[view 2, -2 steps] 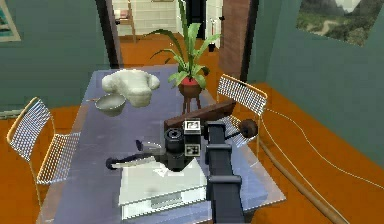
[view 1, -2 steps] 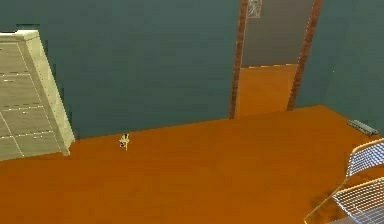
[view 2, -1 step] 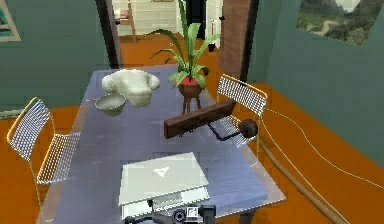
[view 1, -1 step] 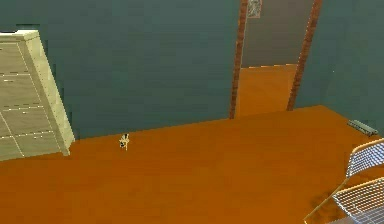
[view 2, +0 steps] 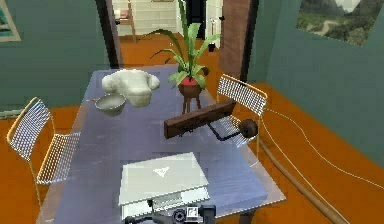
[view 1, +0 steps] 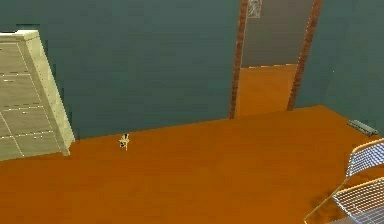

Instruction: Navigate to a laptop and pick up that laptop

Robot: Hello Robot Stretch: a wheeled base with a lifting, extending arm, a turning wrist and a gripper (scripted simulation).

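A partly open silver laptop [view 2: 163, 180] lies on the grey-blue table [view 2: 90, 165], near its front end in the arm side view. The gripper [view 2: 172, 213] shows as a dark body with white marks at the picture's bottom edge, right at the laptop's near side. With the laptop resting on the tabletop behind it, I cannot tell whether the gripper holds anything.
Farther along the table stand a potted plant [view 2: 189, 62], a white lump [view 2: 135, 84], a bowl [view 2: 110, 102], a brown wooden block [view 2: 200, 118] and a black lamp [view 2: 244, 128]. Wire chairs [view 2: 40, 140] [view 2: 246, 96] flank it. Ahead are orange floor, a cream dresser [view 1: 30, 95] and a doorway [view 1: 268, 75].
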